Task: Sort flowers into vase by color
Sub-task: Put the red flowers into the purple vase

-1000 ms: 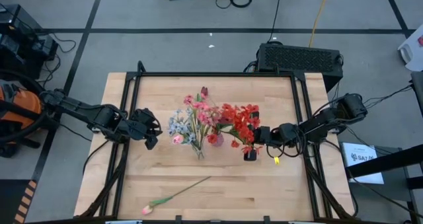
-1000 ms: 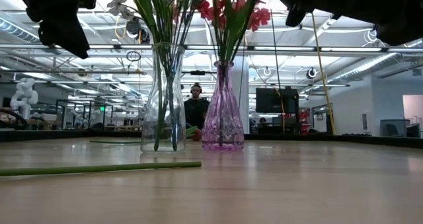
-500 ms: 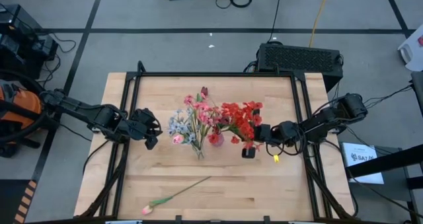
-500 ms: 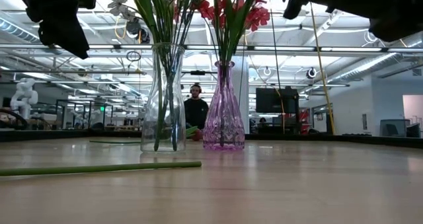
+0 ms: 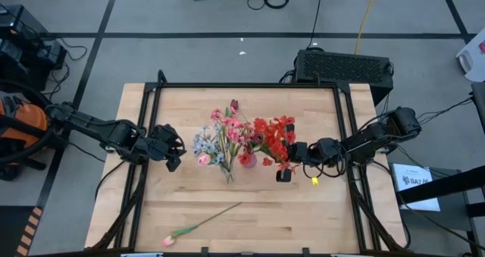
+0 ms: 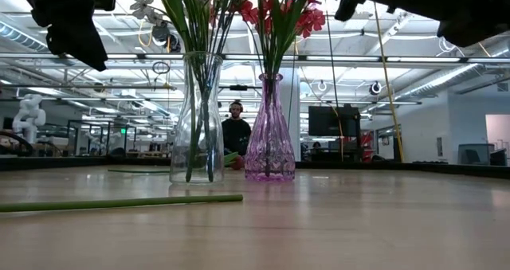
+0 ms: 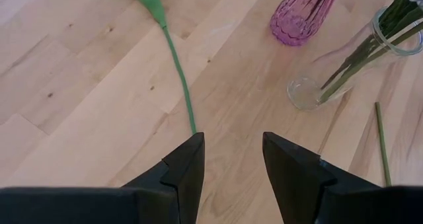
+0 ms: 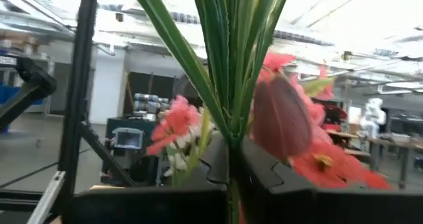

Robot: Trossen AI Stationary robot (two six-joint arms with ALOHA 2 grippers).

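A clear glass vase (image 6: 197, 119) holds pale blue and pink flowers (image 5: 216, 139). Right of it, a purple vase (image 6: 268, 135) holds red flowers (image 5: 274, 139). One pink flower (image 5: 201, 225) lies flat near the table's near edge, its stem (image 6: 119, 203) showing in the low view. My right gripper (image 5: 286, 162) is raised beside the red blooms, to the right of the purple vase, and shut on a green stem. My left gripper (image 5: 171, 149) hangs open above the wood left of the clear vase. Two loose green stems (image 7: 178, 72) (image 7: 382, 145) lie ahead of it. My right gripper pinches a green stem (image 8: 231, 161) of the red flowers between its two fingers, coming level from the table's right, with the fingers across the stem. The stem stands roughly upright, and leaves and red blooms (image 8: 310, 151) rise above the fingers. Its lower end is hidden.
A black frame (image 5: 250, 85) runs around the tabletop. Bare wood lies on the near half of the table around the lying pink flower. A black box (image 5: 345, 66) sits beyond the far right corner. A person (image 6: 236, 131) sits in the room behind the vases.
My right gripper has risen slightly, carrying the red blooms with it.
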